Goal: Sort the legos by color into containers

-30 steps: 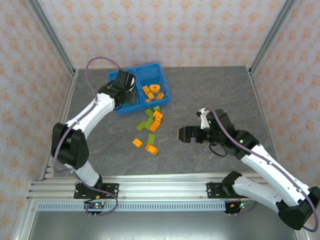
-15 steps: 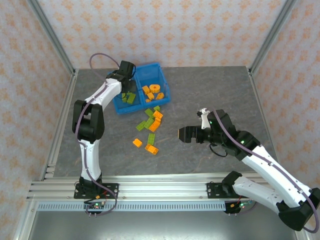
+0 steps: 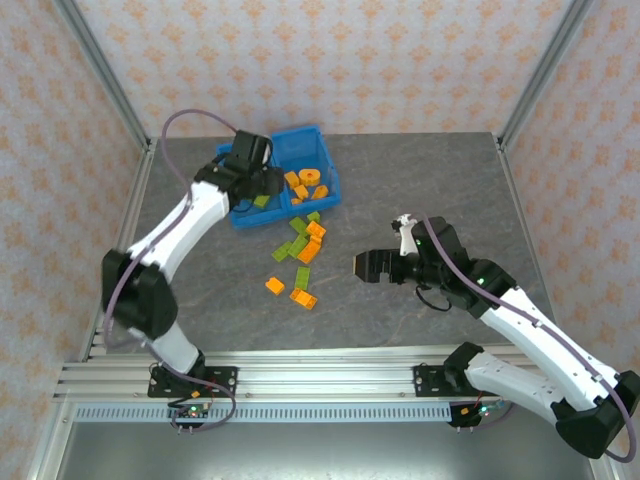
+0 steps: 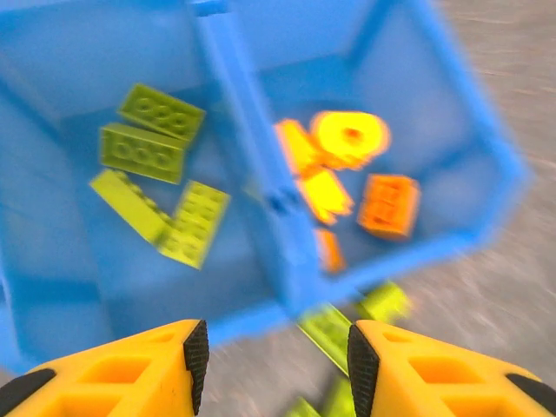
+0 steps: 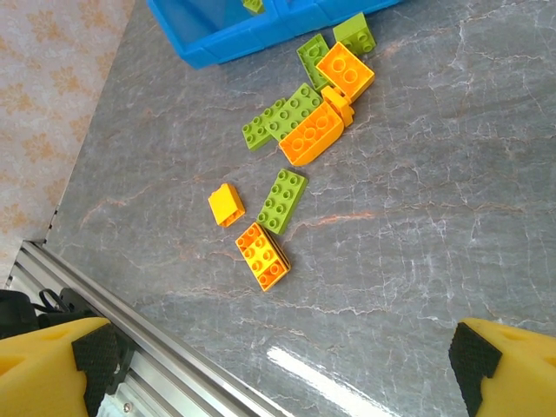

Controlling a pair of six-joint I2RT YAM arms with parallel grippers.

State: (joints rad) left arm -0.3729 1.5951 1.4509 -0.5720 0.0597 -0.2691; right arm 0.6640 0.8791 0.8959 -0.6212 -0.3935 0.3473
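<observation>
Our left arm (image 3: 190, 222) stretches far forward, with its wrist over the blue bin (image 3: 322, 150). Its jaws stand apart and empty above the bin's near wall. Beyond them, green legos (image 4: 143, 148) lie in the left compartment and orange legos (image 4: 347, 139) in the right. Our right arm (image 3: 520, 315) bends inward over the worktop (image 3: 420, 180), jaws wide apart and holding nothing. The loose legos (image 5: 300, 130) lie scattered ahead of those jaws, near the bin.

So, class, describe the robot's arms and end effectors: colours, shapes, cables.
The left arm and right arm have white shells and black joints. A purple-grey cable loops off the left. The left end effector and right end effector have yellow fingers with black pads.
</observation>
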